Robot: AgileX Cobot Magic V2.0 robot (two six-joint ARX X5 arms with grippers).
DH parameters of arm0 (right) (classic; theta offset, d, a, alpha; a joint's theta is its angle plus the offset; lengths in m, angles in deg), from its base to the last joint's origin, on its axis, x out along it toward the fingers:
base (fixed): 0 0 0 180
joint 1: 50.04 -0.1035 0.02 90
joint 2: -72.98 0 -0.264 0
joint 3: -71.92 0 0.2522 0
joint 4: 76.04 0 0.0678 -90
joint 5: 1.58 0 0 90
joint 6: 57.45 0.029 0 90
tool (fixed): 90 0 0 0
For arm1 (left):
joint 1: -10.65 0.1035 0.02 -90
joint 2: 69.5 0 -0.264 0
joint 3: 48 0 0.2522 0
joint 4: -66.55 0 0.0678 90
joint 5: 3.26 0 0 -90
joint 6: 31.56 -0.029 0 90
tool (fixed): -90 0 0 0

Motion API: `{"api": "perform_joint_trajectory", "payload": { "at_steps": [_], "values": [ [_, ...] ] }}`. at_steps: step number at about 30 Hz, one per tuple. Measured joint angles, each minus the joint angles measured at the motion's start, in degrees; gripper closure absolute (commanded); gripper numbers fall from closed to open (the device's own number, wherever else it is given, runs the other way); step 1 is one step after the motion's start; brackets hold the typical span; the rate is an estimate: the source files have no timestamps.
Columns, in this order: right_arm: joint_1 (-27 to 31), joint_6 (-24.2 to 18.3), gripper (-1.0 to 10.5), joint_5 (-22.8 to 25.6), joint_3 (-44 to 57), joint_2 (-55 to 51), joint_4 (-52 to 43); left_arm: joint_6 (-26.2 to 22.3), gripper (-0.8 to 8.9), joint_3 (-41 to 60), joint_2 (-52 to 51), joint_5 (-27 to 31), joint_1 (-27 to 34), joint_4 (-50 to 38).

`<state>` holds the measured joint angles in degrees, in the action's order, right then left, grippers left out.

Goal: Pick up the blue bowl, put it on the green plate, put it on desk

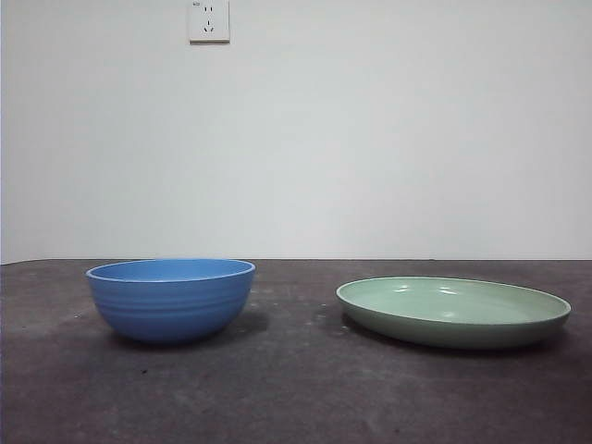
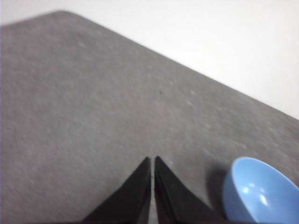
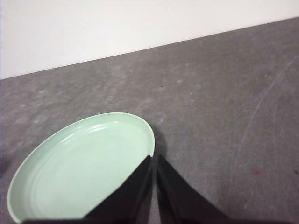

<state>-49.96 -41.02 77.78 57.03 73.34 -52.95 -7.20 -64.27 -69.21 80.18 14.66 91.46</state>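
The blue bowl (image 1: 171, 298) stands upright and empty on the desk (image 1: 296, 388) at the left. The green plate (image 1: 452, 310) lies on the desk at the right, apart from the bowl. Neither arm shows in the front view. In the left wrist view my left gripper (image 2: 153, 159) is shut and empty above bare desk, with the blue bowl (image 2: 259, 193) off to one side of it. In the right wrist view my right gripper (image 3: 153, 157) is shut and empty, high over the edge of the green plate (image 3: 79, 172).
A white wall runs behind the desk's far edge, with a wall socket (image 1: 209, 20) high up. A faint scratch and a small reddish spot (image 3: 256, 172) mark the desk beside the plate.
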Motion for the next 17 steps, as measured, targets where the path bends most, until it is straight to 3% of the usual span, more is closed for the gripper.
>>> {"api": "perform_joint_trajectory", "payload": {
  "at_steps": [10, 17],
  "values": [
    [0.0, 1.9, 9.4, 0.1, -9.4, 0.1, 0.6, 3.2, 8.01, -10.6, 1.6, -1.4, 0.0, 2.2],
    [0.0, 1.6, 9.4, 0.1, -19.5, 5.3, 5.7, 0.9, 8.01, -21.5, 8.4, -4.3, 0.0, 7.6]
  ]
}}
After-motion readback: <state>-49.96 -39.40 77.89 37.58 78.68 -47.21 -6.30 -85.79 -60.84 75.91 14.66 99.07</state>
